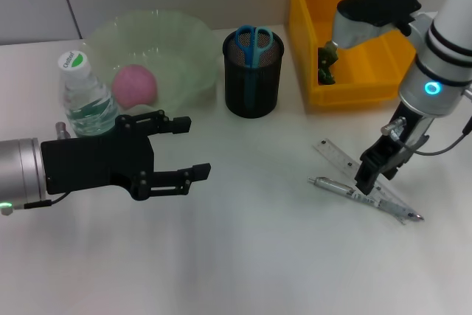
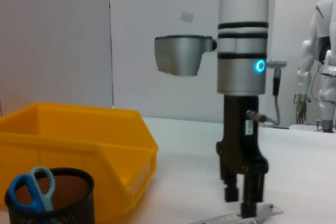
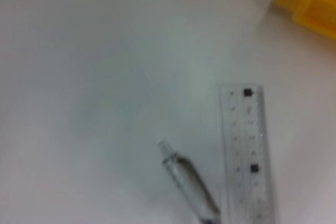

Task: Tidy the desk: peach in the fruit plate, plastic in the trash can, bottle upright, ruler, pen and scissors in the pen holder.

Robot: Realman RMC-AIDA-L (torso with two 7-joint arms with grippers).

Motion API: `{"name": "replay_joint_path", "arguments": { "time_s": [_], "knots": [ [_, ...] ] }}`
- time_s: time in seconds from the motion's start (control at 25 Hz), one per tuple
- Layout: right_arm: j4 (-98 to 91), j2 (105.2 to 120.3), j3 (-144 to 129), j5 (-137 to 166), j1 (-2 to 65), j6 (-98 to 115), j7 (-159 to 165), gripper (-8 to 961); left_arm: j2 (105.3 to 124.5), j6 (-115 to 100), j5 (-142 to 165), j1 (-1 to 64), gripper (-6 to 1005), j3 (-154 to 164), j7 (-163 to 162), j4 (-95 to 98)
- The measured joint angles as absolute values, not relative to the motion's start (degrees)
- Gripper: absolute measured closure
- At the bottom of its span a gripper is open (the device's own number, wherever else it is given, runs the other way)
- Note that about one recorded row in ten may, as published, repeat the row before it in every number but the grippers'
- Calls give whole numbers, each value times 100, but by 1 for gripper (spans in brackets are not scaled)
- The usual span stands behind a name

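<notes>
A pink peach (image 1: 135,85) lies in the pale green fruit plate (image 1: 184,38). Beside the plate a clear bottle (image 1: 85,97) stands upright. Blue scissors (image 1: 253,43) stick out of the black mesh pen holder (image 1: 253,82). A clear ruler (image 1: 341,158) and a silver pen (image 1: 332,184) lie crossed on the table at the right. My right gripper (image 1: 366,181) points down towards them, just above where they cross. My left gripper (image 1: 188,149) hovers open and empty in front of the bottle. Green plastic (image 1: 326,64) lies in the yellow trash can (image 1: 354,90).
The white table carries the fruit plate at the back left, the pen holder at the back middle and the trash can at the back right. In the left wrist view, a white humanoid robot (image 2: 320,51) stands beyond the table.
</notes>
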State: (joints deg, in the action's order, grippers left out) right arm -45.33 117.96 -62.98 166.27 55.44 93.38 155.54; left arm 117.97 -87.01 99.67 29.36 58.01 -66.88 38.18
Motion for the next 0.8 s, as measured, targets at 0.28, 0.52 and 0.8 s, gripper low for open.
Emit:
{"name": "replay_joint_path", "arguments": {
  "time_s": [0.28, 0.52, 0.8],
  "knots": [
    [-4776, 11778, -6304, 16674, 5433, 9950, 15547, 435, 11795, -8687, 9967, 2936, 237, 5800, -6689, 3823],
    [-4801, 11724, -6328, 16719, 5373, 9983, 15510, 434, 11795, -8677, 9967, 2936, 238, 5800, -6688, 3826],
    [-4757, 11697, -6339, 16724, 5287, 9936, 15360, 432, 11801, -8674, 9967, 2936, 238, 5801, -6689, 3845]
  ]
}}
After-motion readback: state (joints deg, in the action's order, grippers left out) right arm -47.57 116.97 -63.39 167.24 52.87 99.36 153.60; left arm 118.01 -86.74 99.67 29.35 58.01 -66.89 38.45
